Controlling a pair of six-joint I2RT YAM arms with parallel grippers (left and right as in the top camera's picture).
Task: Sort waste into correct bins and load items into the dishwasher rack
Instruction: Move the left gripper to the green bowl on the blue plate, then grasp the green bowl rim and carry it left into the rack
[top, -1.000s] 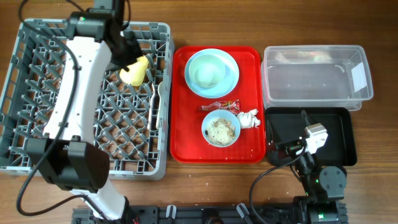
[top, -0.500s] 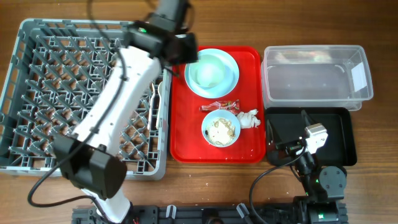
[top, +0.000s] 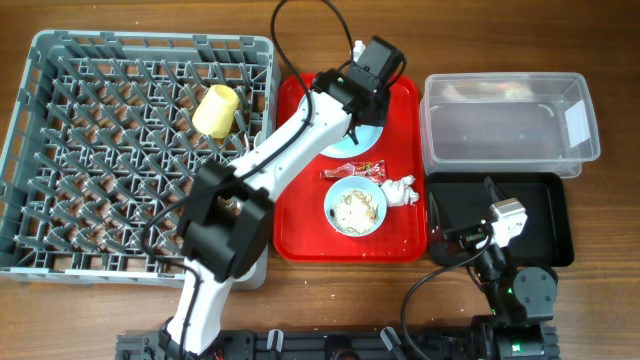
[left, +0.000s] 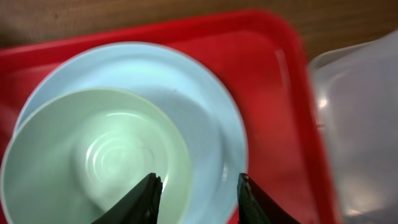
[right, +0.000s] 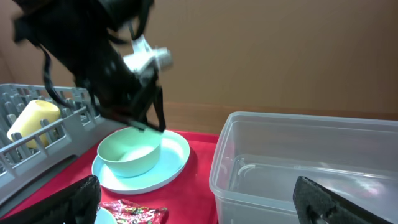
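We find the left fingers (left: 144, 202) spread apart and empty over the red tray (top: 300, 235). One tip hangs above the inside of the green bowl (left: 93, 162) and the other above the blue plate (left: 214, 118) beneath it, so the bowl's wall lies between them. We judge this straddle is set for pinching the rim and carrying the bowl to the dishwasher rack (top: 60, 150), where a yellow cup (top: 216, 110) lies on its side toward the far right corner. The bowl sits nested on the plate at the tray's far end, and taking it first makes sense to us, since the plate cannot be gripped cleanly until it is bare. The right fingers (right: 78, 202) are parted too, so wide that only their tips show at the lower corners of the right wrist view, and they hold nothing. That arm hangs over the black bin (top: 550, 215), which lies on the robot's side of the clear container (top: 510, 125), probably to be handy for the waste. The waste lies on the tray nearer the robot: a red wrapper (top: 352, 171), a crumpled napkin (top: 400, 189) and a small bowl of scraps (top: 355, 210). From overhead the left arm covers most of the green bowl and plate, so we cannot tell how high the tips hang or whether they touch the rim. The left wrist view is blurred and cuts off the bowl's lower part.
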